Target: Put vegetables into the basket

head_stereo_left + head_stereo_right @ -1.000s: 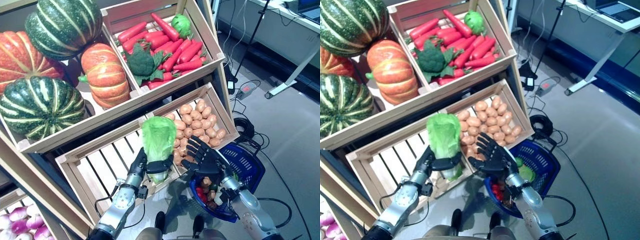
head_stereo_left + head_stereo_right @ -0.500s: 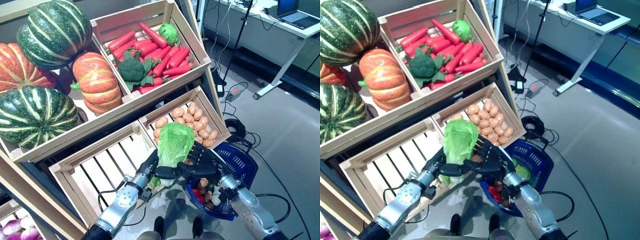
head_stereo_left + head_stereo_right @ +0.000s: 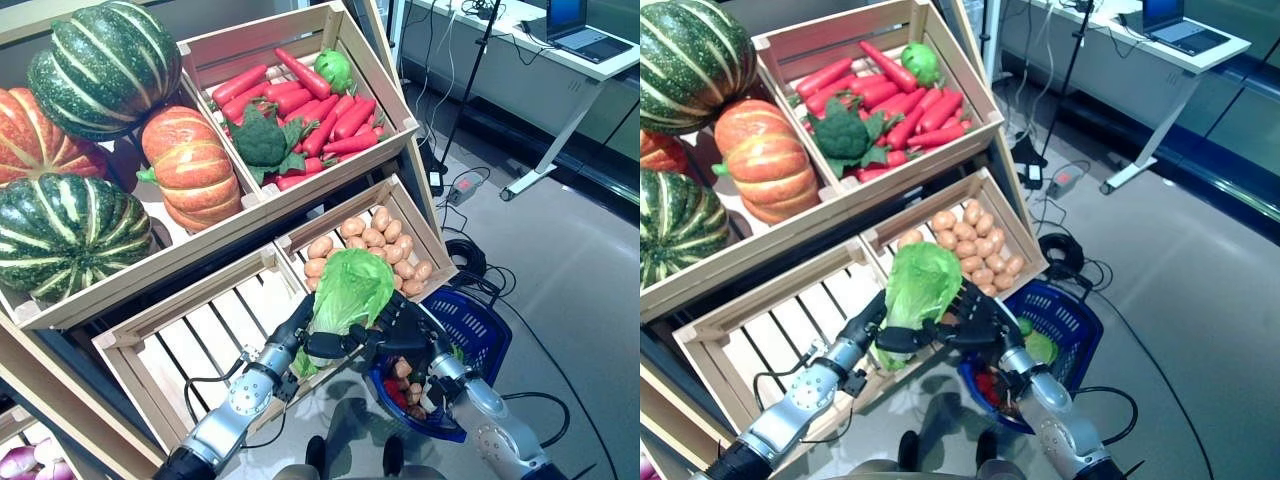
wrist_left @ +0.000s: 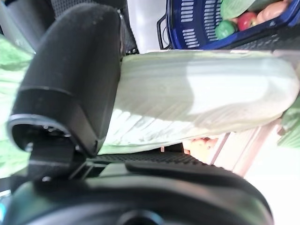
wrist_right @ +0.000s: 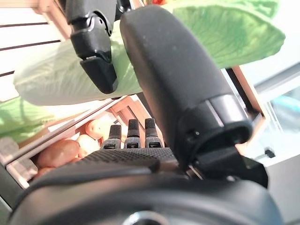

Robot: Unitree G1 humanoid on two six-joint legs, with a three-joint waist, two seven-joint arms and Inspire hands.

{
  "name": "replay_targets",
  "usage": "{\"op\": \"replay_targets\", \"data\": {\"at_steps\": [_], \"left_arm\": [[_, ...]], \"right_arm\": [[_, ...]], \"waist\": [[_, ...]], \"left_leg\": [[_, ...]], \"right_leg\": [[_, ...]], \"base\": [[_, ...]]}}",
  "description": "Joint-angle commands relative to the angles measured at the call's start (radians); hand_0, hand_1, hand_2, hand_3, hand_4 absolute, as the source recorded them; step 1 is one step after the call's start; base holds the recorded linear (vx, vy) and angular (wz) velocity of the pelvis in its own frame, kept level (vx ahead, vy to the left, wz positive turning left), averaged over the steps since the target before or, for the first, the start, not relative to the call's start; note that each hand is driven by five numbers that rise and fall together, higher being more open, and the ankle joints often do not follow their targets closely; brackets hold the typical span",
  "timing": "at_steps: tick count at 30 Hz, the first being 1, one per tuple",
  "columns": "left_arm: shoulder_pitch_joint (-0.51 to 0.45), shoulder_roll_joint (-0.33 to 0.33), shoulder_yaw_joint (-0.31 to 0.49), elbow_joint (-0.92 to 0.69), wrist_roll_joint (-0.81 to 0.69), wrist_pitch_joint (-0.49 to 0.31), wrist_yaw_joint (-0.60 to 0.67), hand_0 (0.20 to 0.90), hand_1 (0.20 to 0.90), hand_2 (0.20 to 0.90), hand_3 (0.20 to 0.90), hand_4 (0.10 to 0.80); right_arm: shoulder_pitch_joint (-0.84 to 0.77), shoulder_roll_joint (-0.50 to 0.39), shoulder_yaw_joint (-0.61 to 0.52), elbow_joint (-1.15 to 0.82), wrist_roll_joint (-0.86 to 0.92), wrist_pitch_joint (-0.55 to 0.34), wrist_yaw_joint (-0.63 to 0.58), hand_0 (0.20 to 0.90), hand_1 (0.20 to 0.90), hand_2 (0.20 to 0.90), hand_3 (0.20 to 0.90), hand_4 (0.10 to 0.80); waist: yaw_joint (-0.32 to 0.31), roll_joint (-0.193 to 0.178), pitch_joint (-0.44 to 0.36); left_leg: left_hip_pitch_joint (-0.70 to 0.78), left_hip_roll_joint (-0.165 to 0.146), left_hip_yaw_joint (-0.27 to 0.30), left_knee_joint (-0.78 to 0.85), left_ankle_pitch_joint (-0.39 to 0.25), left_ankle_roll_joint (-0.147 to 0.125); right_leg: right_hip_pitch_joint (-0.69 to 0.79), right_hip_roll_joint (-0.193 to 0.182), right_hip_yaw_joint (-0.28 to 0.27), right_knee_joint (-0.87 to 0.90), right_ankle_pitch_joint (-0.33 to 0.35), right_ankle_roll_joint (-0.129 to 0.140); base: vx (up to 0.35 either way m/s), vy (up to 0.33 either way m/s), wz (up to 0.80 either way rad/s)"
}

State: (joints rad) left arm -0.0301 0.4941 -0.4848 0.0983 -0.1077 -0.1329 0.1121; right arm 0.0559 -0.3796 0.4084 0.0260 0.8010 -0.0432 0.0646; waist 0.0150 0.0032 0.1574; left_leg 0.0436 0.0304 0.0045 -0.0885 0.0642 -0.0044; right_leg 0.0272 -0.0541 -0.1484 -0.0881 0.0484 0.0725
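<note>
At the far left the striped pumpkins (image 3: 95,130) filled the upper shelf, and below them the slatted wooden crate (image 3: 190,345) stood mostly empty, its front rail running just under my left arm. My left hand (image 3: 312,338) was curled round the pale stem of the lettuce (image 3: 350,288), thumb and fingers clamped on it, holding the head upright above the front edge of the crates, where the slatted crate meets the potatoes (image 3: 375,250). My right hand (image 3: 400,325) lay just beside the lettuce on its far side, fingers spread and straight behind the leaves, thumb close to my left fingertips; it gripped nothing. Directly under that hand sat the blue basket (image 3: 478,325) on the floor, already holding a few vegetables, its near rim beside the potato crate's corner. To the right of the basket the grey floor (image 3: 570,260) lay open.
</note>
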Motion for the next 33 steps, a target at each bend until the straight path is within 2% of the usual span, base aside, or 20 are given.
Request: {"op": "replay_targets", "data": {"at_steps": [1,8,12,18,22,30,33], "left_arm": [[-0.100,0.003,-0.049,-0.108,0.052,-0.115,-0.021,0.300,0.300,0.300,0.300,0.400],[-0.130,0.005,-0.102,-0.104,0.012,-0.105,-0.104,0.300,0.300,0.300,0.300,0.400],[-0.140,-0.008,-0.138,-0.096,-0.023,-0.094,-0.205,0.300,0.300,0.300,0.300,0.400],[-0.166,-0.016,-0.192,-0.089,-0.138,-0.011,-0.394,0.300,0.300,0.300,0.300,0.400],[-0.189,-0.011,-0.221,-0.068,-0.171,0.028,-0.470,0.300,0.300,0.300,0.300,0.400],[-0.215,-0.003,-0.225,-0.063,-0.280,0.104,-0.640,0.300,0.300,0.300,0.300,0.400],[-0.222,-0.004,-0.235,-0.056,-0.275,0.113,-0.698,0.300,0.300,0.300,0.300,0.400]], "right_arm": [[-0.071,0.045,-0.029,-0.138,0.097,-0.095,-0.059,0.900,0.900,0.900,0.900,0.800],[-0.097,0.050,-0.011,-0.150,0.112,-0.105,-0.073,0.900,0.900,0.900,0.900,0.800],[-0.108,0.060,0.002,-0.153,0.113,-0.099,-0.059,0.900,0.900,0.900,0.900,0.800],[-0.143,0.043,0.039,-0.162,0.126,-0.060,0.072,0.900,0.900,0.900,0.900,0.800],[-0.177,0.012,0.057,-0.166,0.147,-0.049,0.143,0.900,0.900,0.900,0.900,0.800],[-0.225,-0.045,0.074,-0.210,0.187,-0.040,0.311,0.900,0.900,0.900,0.900,0.800],[-0.232,-0.056,0.081,-0.221,0.220,-0.023,0.349,0.900,0.900,0.900,0.900,0.800]], "waist": [[-0.005,-0.029,-0.097],[-0.007,-0.028,-0.099],[-0.008,-0.029,-0.106],[-0.010,-0.029,-0.109],[-0.011,-0.031,-0.114],[-0.007,-0.030,-0.125],[-0.007,-0.030,-0.130]], "left_leg": [[-0.025,-0.034,-0.005,0.001,-0.034,0.022],[-0.026,-0.033,-0.006,0.001,-0.035,0.022],[-0.029,-0.031,-0.005,0.001,-0.035,0.022],[-0.033,-0.030,0.001,0.001,-0.035,0.023],[-0.034,-0.031,0.000,0.001,-0.033,0.022],[-0.035,-0.030,-0.002,0.001,-0.033,0.022],[-0.035,-0.030,-0.003,0.001,-0.033,0.021]], "right_leg": [[0.004,-0.057,0.007,0.010,0.039,0.027],[0.004,-0.057,0.009,0.007,0.041,0.027],[0.003,-0.056,0.010,0.005,0.040,0.027],[-0.003,-0.056,0.013,0.007,0.039,0.030],[-0.005,-0.055,0.017,0.008,0.039,0.031],[-0.005,-0.055,0.017,0.006,0.038,0.035],[-0.004,-0.056,0.015,0.006,0.038,0.036]], "base": [[0.000,0.000,0.00],[0.000,0.000,0.00],[0.000,0.000,0.00],[0.000,0.000,0.00],[0.000,0.000,0.00],[0.000,0.000,0.00],[0.000,0.000,0.00]]}}
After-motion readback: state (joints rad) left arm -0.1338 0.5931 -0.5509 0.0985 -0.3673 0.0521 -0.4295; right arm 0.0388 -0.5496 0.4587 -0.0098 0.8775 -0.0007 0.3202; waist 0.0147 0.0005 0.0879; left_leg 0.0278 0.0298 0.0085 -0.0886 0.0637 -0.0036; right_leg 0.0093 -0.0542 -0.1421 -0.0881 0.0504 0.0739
